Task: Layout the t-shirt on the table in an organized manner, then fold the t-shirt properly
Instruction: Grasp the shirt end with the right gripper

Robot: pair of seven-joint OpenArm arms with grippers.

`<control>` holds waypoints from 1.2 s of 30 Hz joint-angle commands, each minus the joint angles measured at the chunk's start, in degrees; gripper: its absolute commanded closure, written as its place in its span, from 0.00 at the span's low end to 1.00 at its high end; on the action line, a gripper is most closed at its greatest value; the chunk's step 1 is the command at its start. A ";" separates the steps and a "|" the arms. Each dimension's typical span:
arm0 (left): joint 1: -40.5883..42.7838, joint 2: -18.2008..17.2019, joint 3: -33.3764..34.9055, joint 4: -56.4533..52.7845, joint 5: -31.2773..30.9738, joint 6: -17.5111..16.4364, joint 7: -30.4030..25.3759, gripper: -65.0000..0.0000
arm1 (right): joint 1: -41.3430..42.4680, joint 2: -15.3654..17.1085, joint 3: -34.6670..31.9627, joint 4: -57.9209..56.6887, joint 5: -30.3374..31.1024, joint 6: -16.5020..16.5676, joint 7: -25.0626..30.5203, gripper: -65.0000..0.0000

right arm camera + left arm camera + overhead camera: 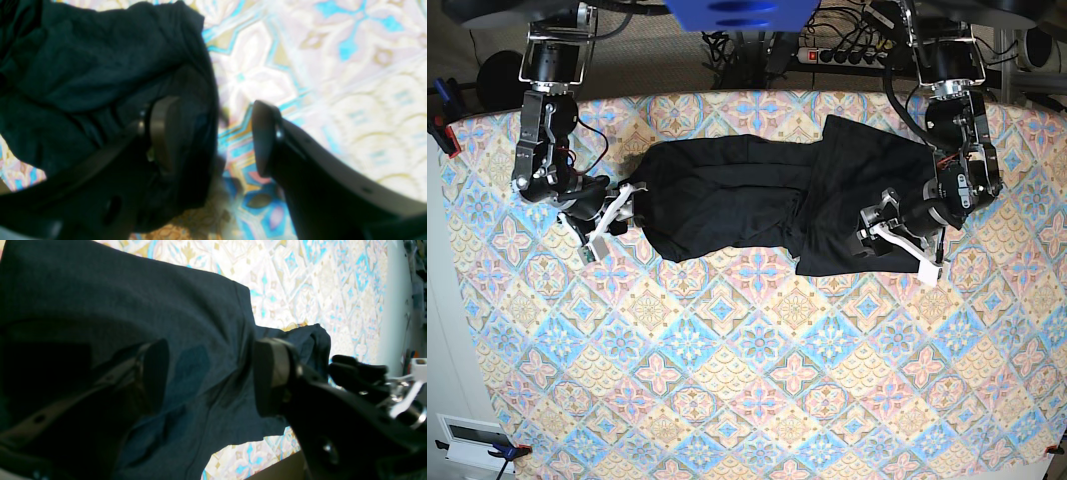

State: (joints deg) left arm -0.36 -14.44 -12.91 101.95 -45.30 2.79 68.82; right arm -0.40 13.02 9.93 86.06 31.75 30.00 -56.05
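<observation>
Fingers of both grippers stood spread apart, nothing pinched. In the left wrist view the left gripper (210,376) hovered with both pads over dark cloth; the fabric between them lay flat on the surface, not gripped. In the right wrist view the right gripper (217,136) straddled the garment's edge: one finger (163,133) over cloth, the other over bare patterned surface.

Position of the t-shirt (767,205): on the surface (727,400), upper half in the base view, roughly centred between the two arms. Long axis ran 9 o'clock to 3 o'clock. The 3 o'clock part looked doubled over, a darker, broader flap with its lower edge dropping toward 6 o'clock. Could not tell collar from hem, so which way the garment pointed stays undetermined.

Relation to grippers (base view): right gripper (617,215) sat just beside the 9 o'clock end, cloth lying toward 3 o'clock from it. Left gripper (882,228) sat over the lower corner of the flap at the 3 o'clock end, cloth lying toward 9 and 12 o'clock from it.

Judgement: each arm served its own end, neither clearly nearer. Layout not yet tidy; the doubled 3 o'clock portion likely needs attention first, which falls to the left arm.
</observation>
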 commanded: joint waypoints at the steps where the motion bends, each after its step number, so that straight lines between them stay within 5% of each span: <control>1: -0.91 -0.55 -0.15 0.77 -1.16 -0.37 -0.64 0.42 | 0.80 0.57 -0.66 -0.57 0.65 0.29 0.54 0.50; 11: -0.91 -0.55 -0.15 0.77 -1.08 -0.37 -0.90 0.42 | 0.45 0.65 -6.81 -5.84 14.01 0.29 0.98 0.44; 27: -0.91 -0.29 -2.96 0.77 -1.16 -0.37 -1.08 0.42 | 0.80 0.04 -16.84 -13.31 14.01 0.29 8.18 0.44; 36: -0.91 -0.46 -7.36 0.77 -1.16 -0.37 -0.73 0.42 | 0.80 -5.15 -17.80 -13.49 9.79 0.29 7.74 0.44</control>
State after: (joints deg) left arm -0.43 -14.28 -20.05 101.89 -45.45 2.81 68.60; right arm 0.84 7.64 -7.40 72.79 44.97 31.51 -43.68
